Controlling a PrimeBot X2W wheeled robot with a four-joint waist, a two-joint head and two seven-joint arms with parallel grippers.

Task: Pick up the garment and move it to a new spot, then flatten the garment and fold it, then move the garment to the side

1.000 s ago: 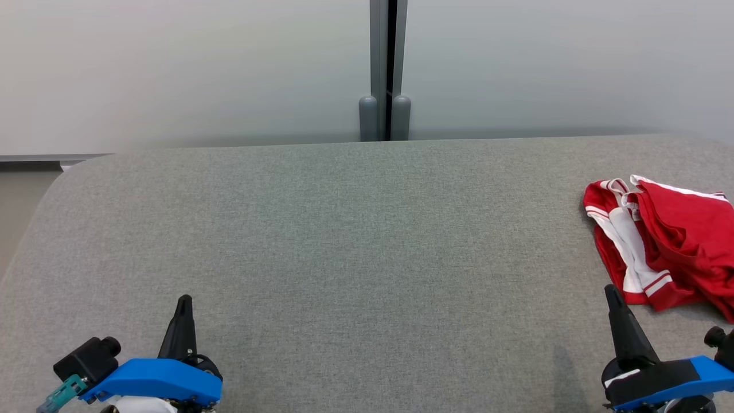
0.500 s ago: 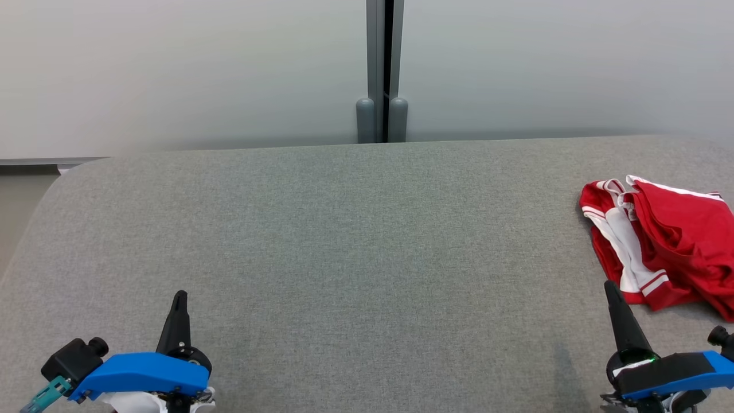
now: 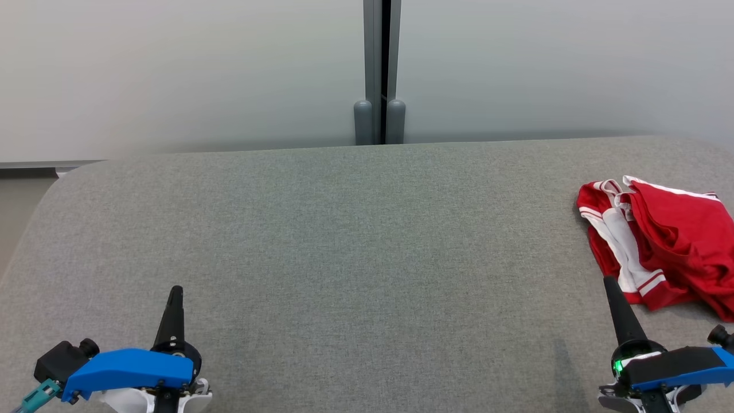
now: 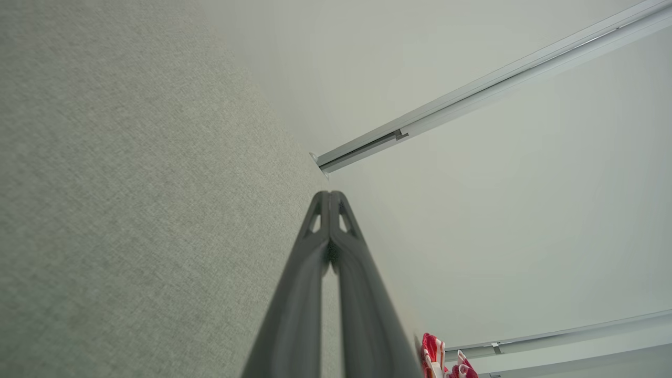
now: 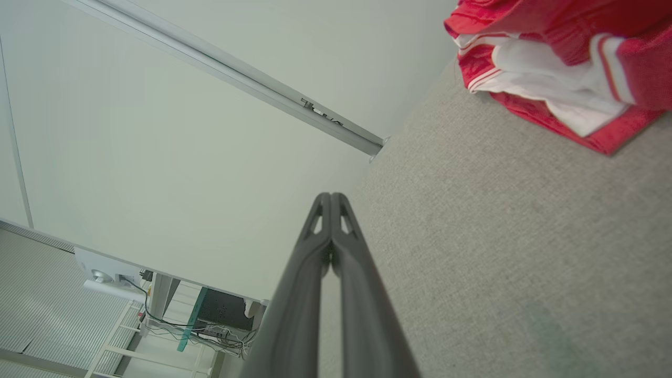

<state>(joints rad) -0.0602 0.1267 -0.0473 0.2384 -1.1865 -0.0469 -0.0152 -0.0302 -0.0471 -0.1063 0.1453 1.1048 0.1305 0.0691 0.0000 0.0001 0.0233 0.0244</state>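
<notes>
The left gripper and right gripper have closed, empty fingers. The right one should open wide, then pinch the red garment.

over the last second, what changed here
The head camera turned slightly, sliding the whole view left. The left gripper eased slightly leftward. Nothing taken or released: both grippers stay shut, the right gripper short of the crumpled garment, which lies untouched.
</notes>
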